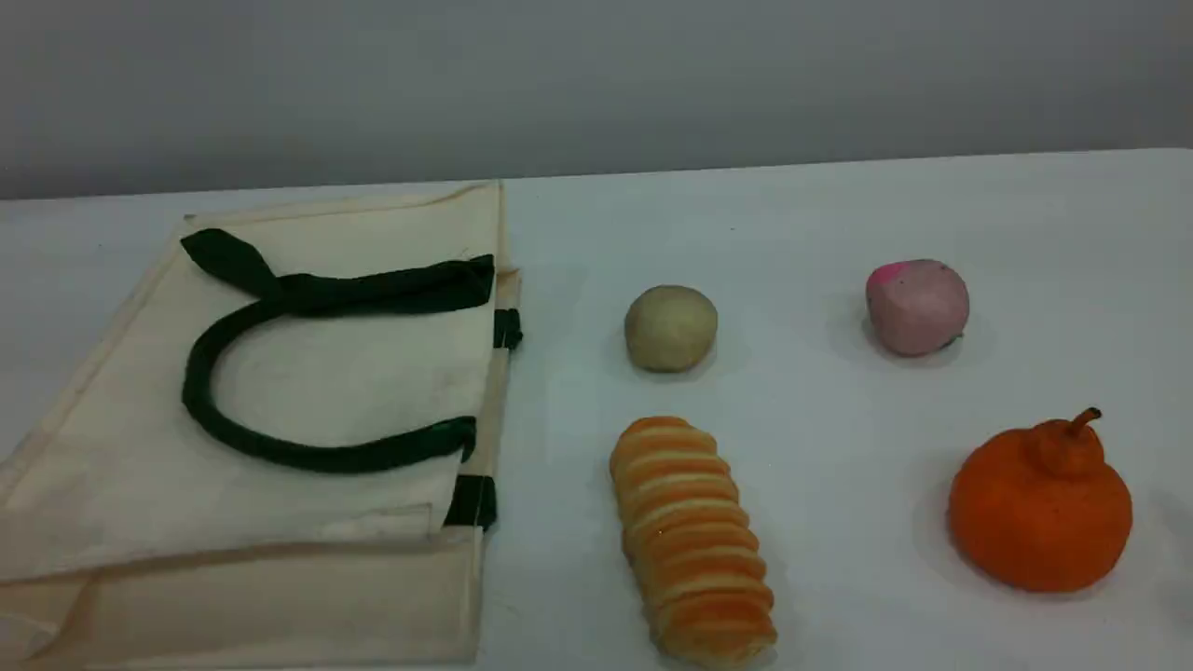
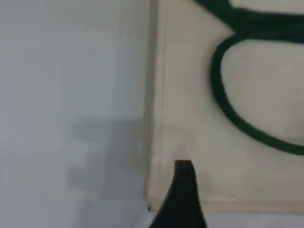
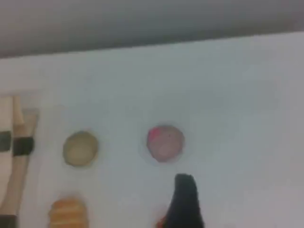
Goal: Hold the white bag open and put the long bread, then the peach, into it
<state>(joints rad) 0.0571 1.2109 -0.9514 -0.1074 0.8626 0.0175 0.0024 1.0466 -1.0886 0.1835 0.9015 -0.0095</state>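
Cream canvas bag [image 1: 308,391] with green handles lies flat, unopened; nothing packed.
Both jaws apart, empty; left must lift its rim before the striped golden long loaf [image 1: 692,540].

L gripper [image 2: 183,190] tip over white bag [image 2: 190,95] corner; green handle [image 2: 223,102] looped on top

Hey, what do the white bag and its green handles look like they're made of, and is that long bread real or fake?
The white bag looks like matte cream canvas: stitched seams, soft creases, lying flat. Its green handles appear to be woven fabric strap, limp and curled. The long bread has very even orange ridges and a dull surface, so it is probably a foam or plastic replica, though the look alone can't settle that.
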